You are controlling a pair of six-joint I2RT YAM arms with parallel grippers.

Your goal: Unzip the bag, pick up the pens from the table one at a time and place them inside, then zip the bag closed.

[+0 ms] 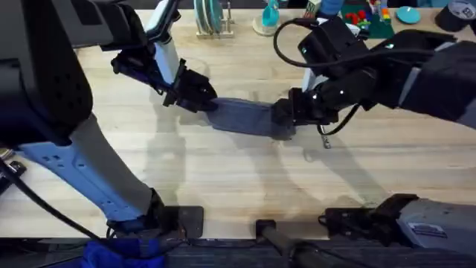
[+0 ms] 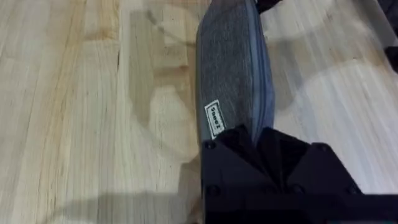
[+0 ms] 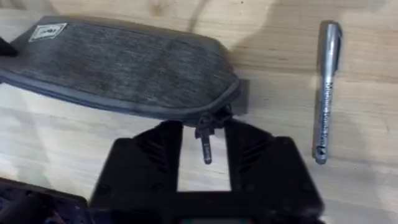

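The bag (image 1: 249, 117) is held up above the table (image 1: 223, 179) between the two arms, its zipper looking closed, so the unzipping step seems to be in hand. The left gripper (image 2: 261, 140) is clamping one end of the bag. The right gripper (image 3: 205, 146) is hovering at the other end, its fingers parted around the zipper pull (image 3: 206, 146) without pinching it yet. One pen (image 3: 326, 93) is resting just beside the bag. Next, the right fingers would need to close on the pull and draw it along. Colourful clutter is sitting along the wooden table's far edge.
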